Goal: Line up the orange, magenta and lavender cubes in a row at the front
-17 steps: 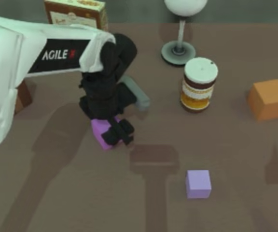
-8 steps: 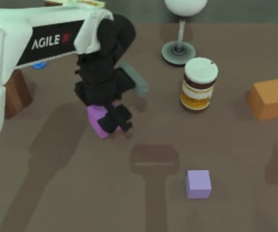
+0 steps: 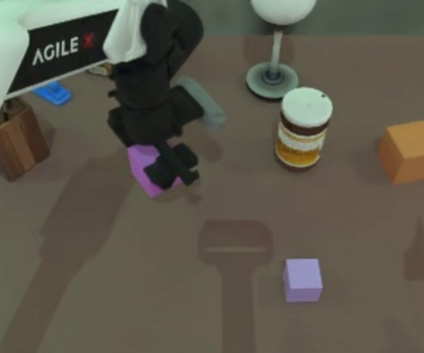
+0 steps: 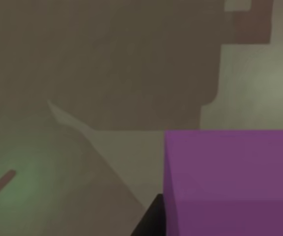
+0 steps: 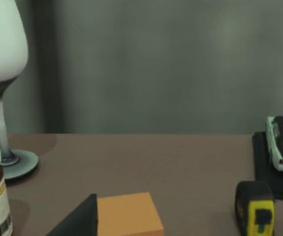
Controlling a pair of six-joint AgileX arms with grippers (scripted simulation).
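Brown matte tabletop [image 3: 109, 294] carries the scene, with a grey wall behind. My left hand [image 3: 169, 168] sits at the left-centre of the tabletop, pinching the magenta cube [image 3: 143, 165] between its dark fingers; the left wrist view shows the cube's flat purple faces filling the lower part of the frame, with a shadow on the surface beneath, which suggests it is held just clear of the tabletop, though I cannot confirm the gap. The orange cube [image 3: 410, 151], largest of the three, rests at the far right; the lavender cube [image 3: 302, 279], smallest and palest, lies near the front, right of centre. All three are plain, sharp-edged and unglossy.

Step in hand, as I judge it: carrying the magenta cube toward the front row. The next move calls for bringing it forward and setting it beside the lavender cube, faces square, leaving room for the orange one.

Other items: a white-lidded jar [image 3: 303, 129] with a printed label, a stemmed wine glass [image 3: 274, 44], a wooden block [image 3: 17, 140] and a small blue object [image 3: 51, 93]. My right arm is parked out of the top view; I cannot tell the state of its hand.
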